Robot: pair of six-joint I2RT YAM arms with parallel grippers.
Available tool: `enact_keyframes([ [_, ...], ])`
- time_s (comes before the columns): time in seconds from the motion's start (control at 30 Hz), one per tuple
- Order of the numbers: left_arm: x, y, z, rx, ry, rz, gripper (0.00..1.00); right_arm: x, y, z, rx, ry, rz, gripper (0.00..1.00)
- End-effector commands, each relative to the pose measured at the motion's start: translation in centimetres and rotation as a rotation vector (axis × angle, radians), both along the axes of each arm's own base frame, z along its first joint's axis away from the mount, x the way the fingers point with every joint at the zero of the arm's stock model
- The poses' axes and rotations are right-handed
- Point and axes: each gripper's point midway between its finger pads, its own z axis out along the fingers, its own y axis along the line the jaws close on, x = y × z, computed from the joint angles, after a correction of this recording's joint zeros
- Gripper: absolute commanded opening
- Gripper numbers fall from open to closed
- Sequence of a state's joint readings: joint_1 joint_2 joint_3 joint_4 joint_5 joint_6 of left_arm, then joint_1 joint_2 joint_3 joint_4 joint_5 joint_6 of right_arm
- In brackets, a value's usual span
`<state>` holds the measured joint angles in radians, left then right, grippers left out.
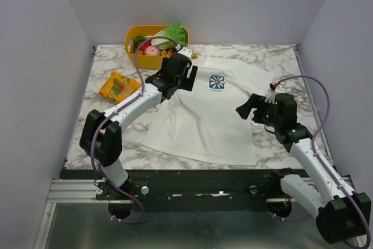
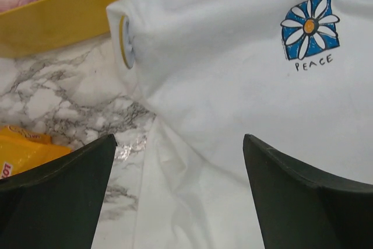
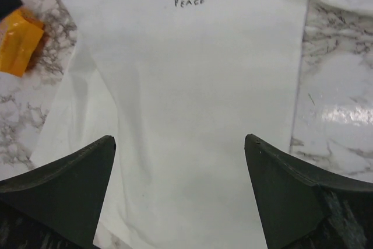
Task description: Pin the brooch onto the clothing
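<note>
Two black grippers hung spread wide and empty over a glossy marble-patterned table (image 1: pixel 291 59). At the shirt's ten o'clock lay a crinkly orange packet (image 1: pixel 119 86); at eleven, a hard yellow plastic basket (image 1: pixel 133 32) of toy produce. The left gripper (image 2: pixel 179 144) hovered by the sleeve, where the brooch (image 2: pixel 125 42), a small round gold-rimmed disc, sat on the folded hem. Pinning looked done, though its fastening could not be seen. The soft, wrinkled white T-shirt (image 1: pixel 204 115) lay flat, its blue daisy print at twelve. The right gripper (image 3: pixel 179 144) hovered at three o'clock.
</note>
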<state>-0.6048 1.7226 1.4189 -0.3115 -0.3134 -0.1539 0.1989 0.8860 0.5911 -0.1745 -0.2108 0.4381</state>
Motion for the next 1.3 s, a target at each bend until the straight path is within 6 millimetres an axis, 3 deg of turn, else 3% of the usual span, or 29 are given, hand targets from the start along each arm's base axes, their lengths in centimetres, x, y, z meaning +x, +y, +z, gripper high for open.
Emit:
enact_keyframes([
  [0.0, -4.3, 2.8, -0.9, -0.123, 0.121, 0.072, 0.99, -4.0, -1.1, -4.5, -0.073, 0.244, -0.082, 1.00],
  [0.07, -5.6, 3.7, -2.1, -0.191, 0.185, 0.118, 0.99, -5.0, -1.5, -5.9, -0.112, 0.312, -0.113, 1.00],
  [0.1, -6.7, 5.7, -3.5, -0.205, 0.229, 0.163, 0.99, -6.0, -1.7, -6.8, -0.131, 0.369, -0.119, 1.00],
  [0.27, -10.0, 10.4, -7.9, -0.308, 0.349, 0.324, 0.99, -9.6, -2.4, -10.2, -0.162, 0.508, -0.187, 1.00],
  [0.33, -11.4, 12.2, -9.7, -0.307, 0.393, 0.394, 0.99, -10.4, -2.1, -10.4, -0.158, 0.529, -0.209, 1.00],
  [0.53, -15.0, 14.9, -13.5, -0.215, 0.494, 0.542, 0.99, -12.0, -2.5, -11.3, -0.255, 0.625, -0.240, 1.00],
  [0.9, -18.5, 16.1, -16.4, -0.120, 0.626, 0.572, 0.98, -14.1, -2.7, -12.6, -0.312, 0.772, -0.239, 0.99],
  [1.1, -19.4, 15.5, -17.8, -0.075, 0.687, 0.548, 0.88, -15.3, -1.9, -14.0, -0.291, 0.837, -0.194, 0.93],
  [1.27, -21.3, 14.2, -19.2, -0.034, 0.755, 0.496, 0.71, -16.5, -0.8, -15.1, -0.261, 0.906, -0.120, 0.88],
])
